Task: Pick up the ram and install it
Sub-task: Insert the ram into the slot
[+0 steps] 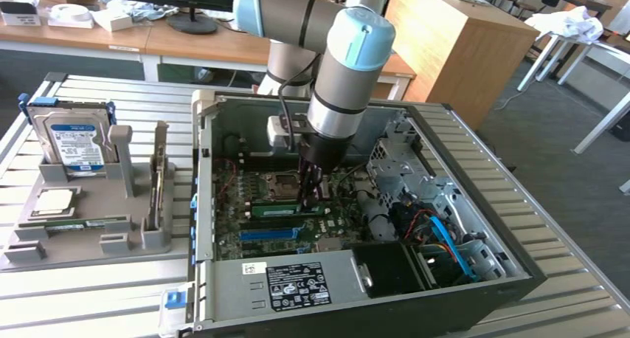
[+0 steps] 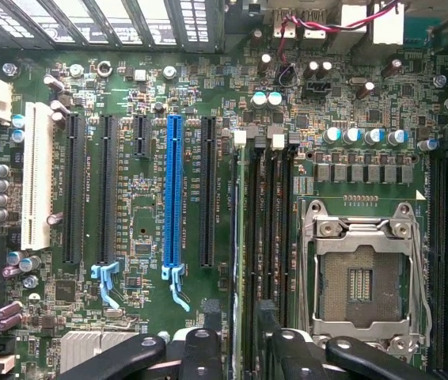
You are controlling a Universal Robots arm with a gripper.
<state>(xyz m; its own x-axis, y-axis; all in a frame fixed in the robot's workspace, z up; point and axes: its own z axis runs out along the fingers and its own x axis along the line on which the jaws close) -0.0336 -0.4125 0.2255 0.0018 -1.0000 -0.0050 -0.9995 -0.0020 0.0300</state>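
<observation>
We're looking down into the open black desktop computer case (image 1: 512, 279), and the arm's black two-finger gripper (image 1: 313, 199) is deep inside, right over the green motherboard (image 2: 145, 103).

The ram, the long thin green circuit-board stick (image 1: 280, 209), is not in the air. It stands on edge in one of the black memory slots, between the long blue expansion slot (image 2: 174, 190) and the empty metal-framed processor socket (image 2: 362, 277). On the exterior view's dial its long axis runs nine o'clock to three o'clock, and the gripper hangs over the three o'clock end.

From the wrist, we see the ram (image 2: 241, 237) edge-on as a thin line running straight away from the gripper (image 2: 238, 315). The black fingertips (image 2: 210, 313) are spread, one on each flat face of the stick, with a sliver of board showing on either side. They pinch nothing, as far as we can see. The line between the jaws lies square across the stick's long axis, with the stick directly below and between them.

We judge it seated. We can't tell whether the end latches have closed.

Out at nine o'clock of the case sits the grey moulded parts holder (image 1: 88, 238), with the silver hard drive with the blue-white label (image 1: 71, 142) upright in it, well apart from the work.
</observation>
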